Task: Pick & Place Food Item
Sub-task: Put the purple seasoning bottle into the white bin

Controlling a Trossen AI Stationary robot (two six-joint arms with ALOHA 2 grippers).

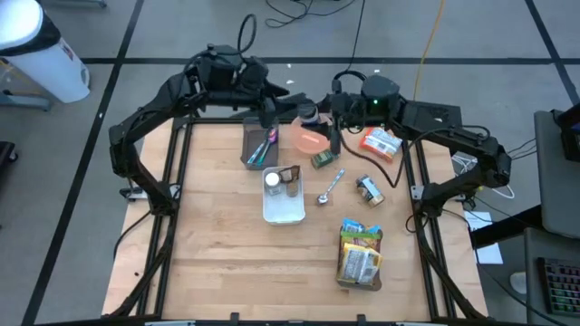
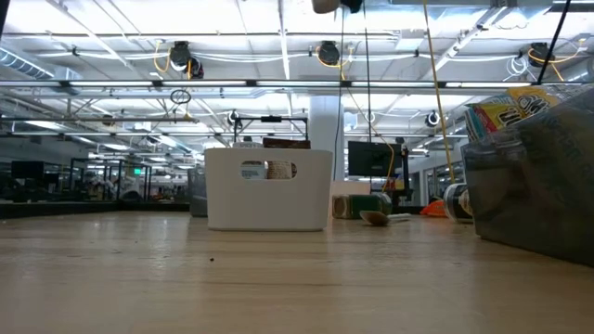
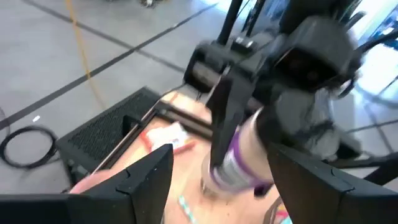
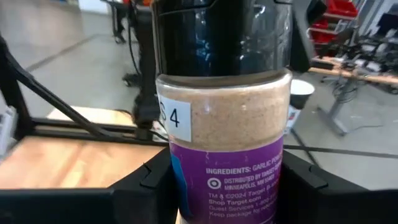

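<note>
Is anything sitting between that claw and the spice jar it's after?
No. The right gripper is already closed on the garlic powder jar, holding it above the far edge of the table, with its fingers on either side. The left gripper is open nearby, facing the jar with nothing between them.

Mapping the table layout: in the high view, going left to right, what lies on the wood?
Gray utensil holder → white bin → spoon → tin can.
</note>
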